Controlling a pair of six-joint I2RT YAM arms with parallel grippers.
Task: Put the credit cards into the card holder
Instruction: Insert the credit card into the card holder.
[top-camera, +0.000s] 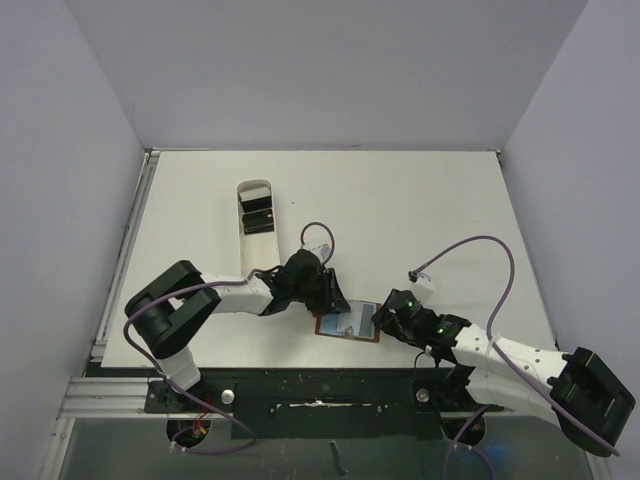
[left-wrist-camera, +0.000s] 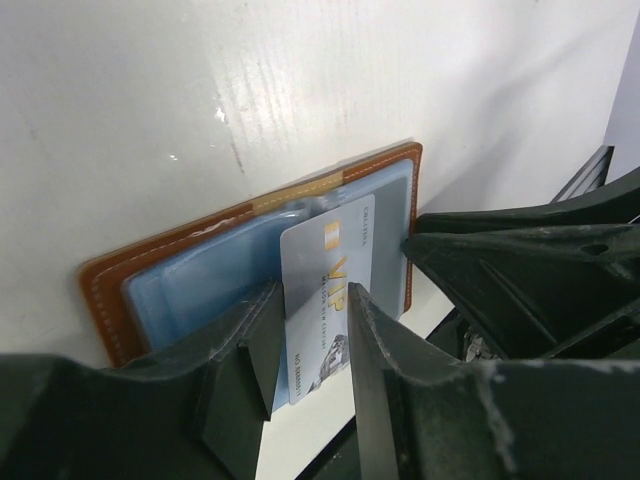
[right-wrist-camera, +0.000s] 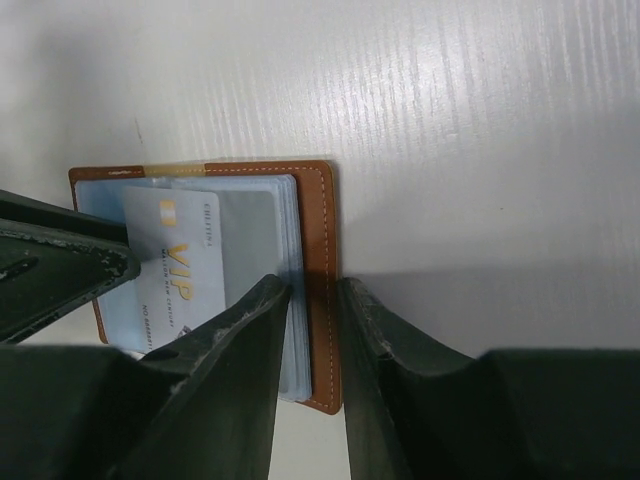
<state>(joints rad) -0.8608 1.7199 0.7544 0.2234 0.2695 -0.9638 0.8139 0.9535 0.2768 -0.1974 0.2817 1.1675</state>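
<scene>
The left end effector (left-wrist-camera: 312, 300) has its fingers over a pale blue-grey plastic card (left-wrist-camera: 335, 255) lettered VIP with a gold chip. Beneath those fingers lies the brown leather bifold card holder (left-wrist-camera: 190, 275), spread open and flat on the white tabletop (top-camera: 400, 210) with its pale blue pockets facing up. Nearly all of the card lies over the pockets. I cannot tell whether it has entered a slot or merely rests on top. The right end effector (right-wrist-camera: 313, 288) straddles the holder's brown outer border with its fingers nearly together, and whether they pinch the leather or only press it down I cannot tell.

I judge this to be one card in mid-insertion and not yet seated, since nearly all of its length still shows over the pockets. More work waits: dark rectangular cards (top-camera: 259, 216) sit in the long white oval tray (top-camera: 244, 195), well beyond the left end effector.

Room is tight. The two end effectors stand close together across the holder, so pushing the card sideways would run it toward the right fingers. The holder lies close to the tabletop's near edge, on the side toward the arm bases, and the open surface lies beyond both end effectors
</scene>
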